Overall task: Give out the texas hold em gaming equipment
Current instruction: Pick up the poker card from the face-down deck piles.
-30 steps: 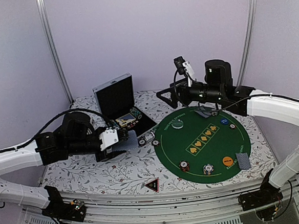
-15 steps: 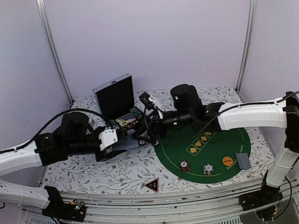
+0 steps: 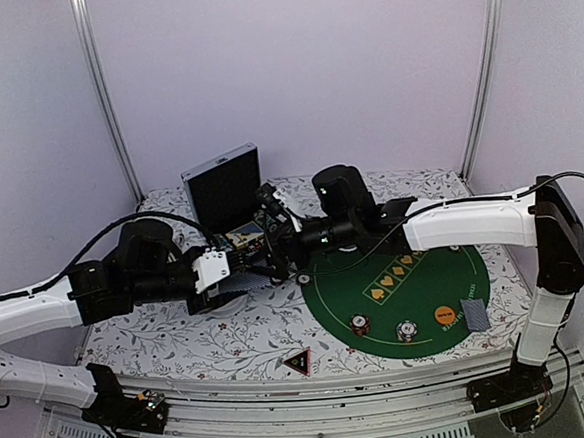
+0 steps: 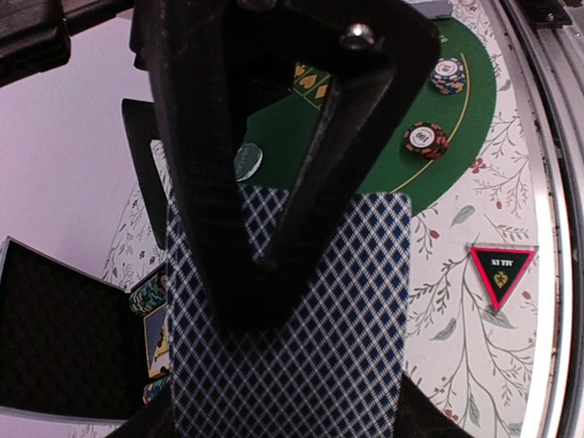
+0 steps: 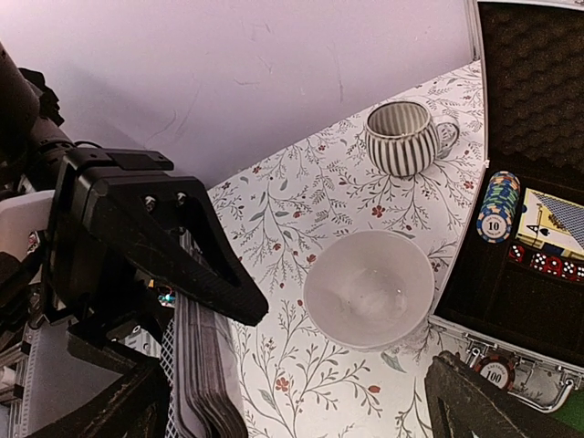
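Deck of playing cards [image 4: 301,347], blue-diamond backs showing. It is held off the table at left of centre, short of the green felt mat [image 3: 418,305].

Left gripper [image 3: 227,289]: partly closed, pinching the deck. One finger lies against one side edge; the other is against the opposite edge. The deck's long axis appears to run along this gripper, pointing right toward the mat.

Right gripper [image 3: 273,260]: at the deck's free end, jaws spread to full width, holding nothing. Its wrist view shows the stacked card edges at lower left, between its two fingers, close to the left one.

Judgement: the right arm is the taker. The deck lies between its open jaws, so the pinch can come next.
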Robot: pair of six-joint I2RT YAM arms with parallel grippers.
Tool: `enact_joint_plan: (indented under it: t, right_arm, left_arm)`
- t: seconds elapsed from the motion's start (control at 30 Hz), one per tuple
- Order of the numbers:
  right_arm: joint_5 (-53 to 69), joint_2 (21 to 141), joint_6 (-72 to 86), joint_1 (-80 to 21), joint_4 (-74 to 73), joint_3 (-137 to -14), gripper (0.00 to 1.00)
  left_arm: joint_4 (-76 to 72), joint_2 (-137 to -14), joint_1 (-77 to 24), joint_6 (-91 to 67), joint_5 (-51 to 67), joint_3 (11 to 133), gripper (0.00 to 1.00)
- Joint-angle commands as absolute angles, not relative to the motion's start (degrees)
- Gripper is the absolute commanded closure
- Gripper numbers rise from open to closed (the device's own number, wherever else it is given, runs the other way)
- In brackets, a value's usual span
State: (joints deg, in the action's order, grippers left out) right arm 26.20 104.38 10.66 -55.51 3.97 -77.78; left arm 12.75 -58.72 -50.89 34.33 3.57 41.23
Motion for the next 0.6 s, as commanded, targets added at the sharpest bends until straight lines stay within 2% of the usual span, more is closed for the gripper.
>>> enact_joint_plan:
  t: [0.0,0.37,0.57]
  right_arm:
    - [25.61,104.10,10.05,-55.83,1.14,-79.28,0.00]
    - [25.73,104.48,9.17,-55.83,-1.05,-80.42,0.01]
    - [25.57,104.31,8.35,-55.82,-2.67,-81.01,0.12]
  left_arm:
    - [10.67,-57.45,-50.99,34.72,3.58,40.52,0.43]
    - [10.63,-57.49,-51.05,34.80,3.26,40.34,0.43]
    - [10.28,-57.41,-51.14,34.80,2.71,40.26,0.44]
